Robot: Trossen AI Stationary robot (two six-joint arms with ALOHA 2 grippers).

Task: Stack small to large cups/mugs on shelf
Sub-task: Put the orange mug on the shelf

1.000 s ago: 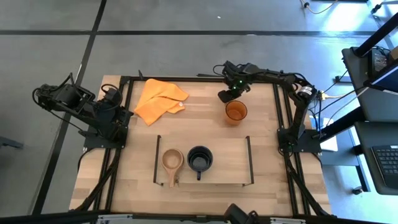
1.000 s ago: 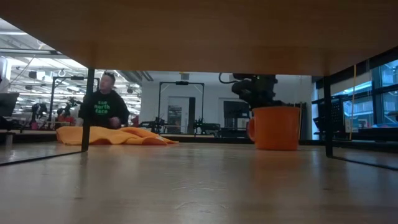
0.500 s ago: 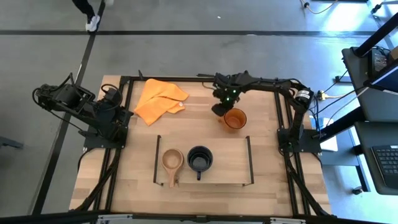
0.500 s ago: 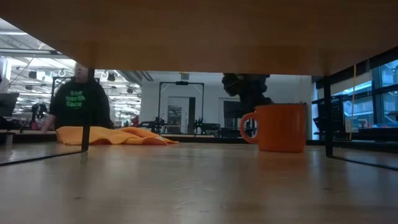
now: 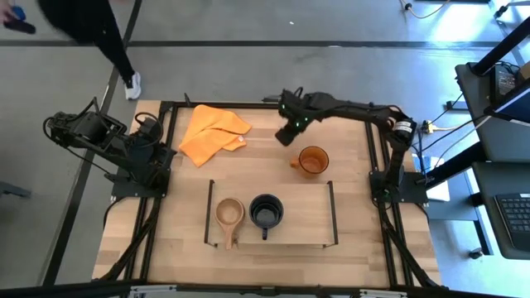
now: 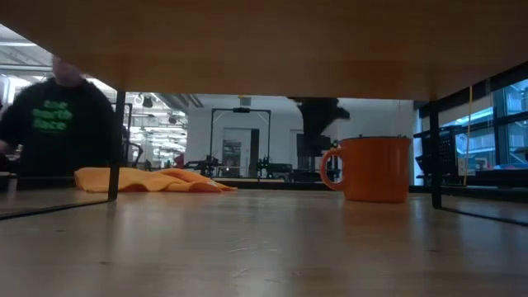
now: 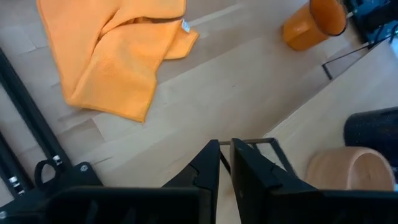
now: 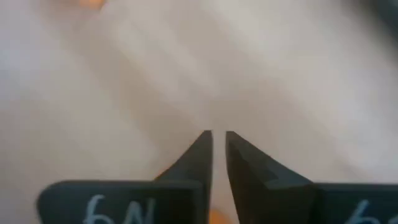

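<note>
The orange mug stands upright on the table behind the shelf's right part, its handle pointing toward the table's left; it also shows in the low view. The tan wooden cup and the black mug stand side by side on the shelf. My right gripper is shut and empty, raised above the table to the far left of the orange mug, apart from it. My left gripper is shut and empty at the table's left edge.
An orange cloth lies crumpled at the far left of the table. The black outer frame runs along the table's sides. A person walks past the far left corner and also shows in the low view.
My right gripper has gone toward the table's left past the orange mug and then up. The mug has slid a little toward the near edge and turned about, so its handle now points left. The person has walked leftward behind the table.
</note>
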